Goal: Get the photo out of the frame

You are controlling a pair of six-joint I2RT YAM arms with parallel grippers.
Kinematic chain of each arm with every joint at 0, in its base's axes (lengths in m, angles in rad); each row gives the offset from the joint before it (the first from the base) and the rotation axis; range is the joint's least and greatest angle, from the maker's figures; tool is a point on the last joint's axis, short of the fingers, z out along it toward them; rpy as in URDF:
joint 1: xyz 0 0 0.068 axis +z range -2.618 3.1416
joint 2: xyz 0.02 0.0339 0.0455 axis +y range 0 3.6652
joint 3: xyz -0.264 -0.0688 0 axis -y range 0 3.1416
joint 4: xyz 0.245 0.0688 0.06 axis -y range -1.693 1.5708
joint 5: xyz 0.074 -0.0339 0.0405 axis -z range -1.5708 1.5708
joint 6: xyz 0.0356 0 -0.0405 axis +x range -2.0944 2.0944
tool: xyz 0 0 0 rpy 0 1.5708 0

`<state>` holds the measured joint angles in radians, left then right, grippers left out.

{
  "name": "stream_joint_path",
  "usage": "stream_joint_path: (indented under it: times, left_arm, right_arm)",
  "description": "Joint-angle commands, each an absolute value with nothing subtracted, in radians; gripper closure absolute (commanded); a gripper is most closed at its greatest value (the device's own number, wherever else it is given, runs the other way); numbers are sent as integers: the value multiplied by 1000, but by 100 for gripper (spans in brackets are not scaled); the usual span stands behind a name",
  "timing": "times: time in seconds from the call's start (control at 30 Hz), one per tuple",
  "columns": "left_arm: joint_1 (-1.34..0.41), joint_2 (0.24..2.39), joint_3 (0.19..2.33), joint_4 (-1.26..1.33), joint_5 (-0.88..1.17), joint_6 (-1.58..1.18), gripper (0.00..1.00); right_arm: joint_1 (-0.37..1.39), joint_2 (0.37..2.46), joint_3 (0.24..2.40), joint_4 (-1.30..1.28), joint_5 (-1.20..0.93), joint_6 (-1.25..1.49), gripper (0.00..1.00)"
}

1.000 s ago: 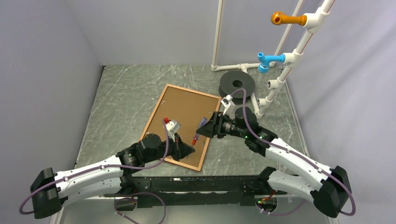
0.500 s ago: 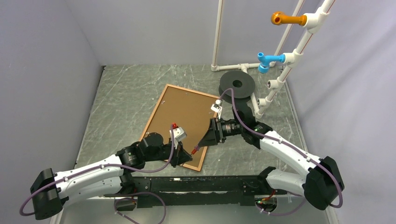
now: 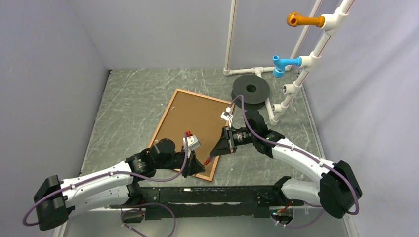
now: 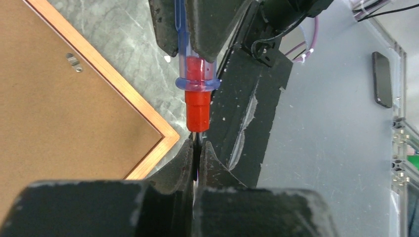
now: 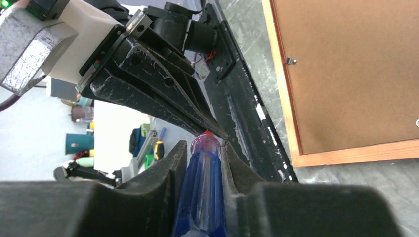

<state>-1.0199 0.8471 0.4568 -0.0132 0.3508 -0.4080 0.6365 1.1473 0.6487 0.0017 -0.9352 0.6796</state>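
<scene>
1. Left wrist view showed the left gripper [image 4: 196, 148] with its fingers pressed together. The thin shaft of a screwdriver [image 4: 197, 98] seemed to be pinched between them, just off the near corner of the frame [image 4: 123, 91].
2. Right wrist view showed the right gripper [image 5: 203, 148] clamped around the tool's clear blue handle. Both arms therefore had hold of one tool, end to end. That read as a hand-over, probably to give the right arm a working grip on the handle.
3. The frame lay face-down and askew on the table [image 3: 128, 98], with the brown backing board [image 3: 195, 121] uppermost, seated inside the rails.
4. The photo could not be seen. I judged that it lay beneath the board, inside the frame.
5. Small metal tabs [image 5: 290, 60] near the board's edge appeared to pin it in place. That was likely why a screwdriver was wanted, to turn or pry them.
6. What stood in the way was the board and its tabs, and neither looked lifted. Both grippers also crowded the same near corner, leaving little room there.
7. A black disc [image 3: 250, 90] sat just beyond the frame's far right corner. A white pipe stand [image 3: 296, 74] with an orange peg [image 3: 302, 19] and a blue peg [image 3: 282, 63] stood further right, well apart from the grippers.
</scene>
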Motion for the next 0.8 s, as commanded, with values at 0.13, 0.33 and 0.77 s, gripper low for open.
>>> stream_joint_path:
  times: [0.13, 0.33, 0.77]
  left_arm:
    - [-952, 859, 507, -109, 229, -507, 39]
    - [-883, 792, 435, -198, 97, -661, 23]
    - [-878, 669, 362, -263, 46, -779, 14]
  right_arm:
    - [644, 1038, 667, -200, -423, 663, 100]
    - [630, 968, 678, -313, -16, 765, 100]
    - [630, 975, 677, -331, 109, 743, 100]
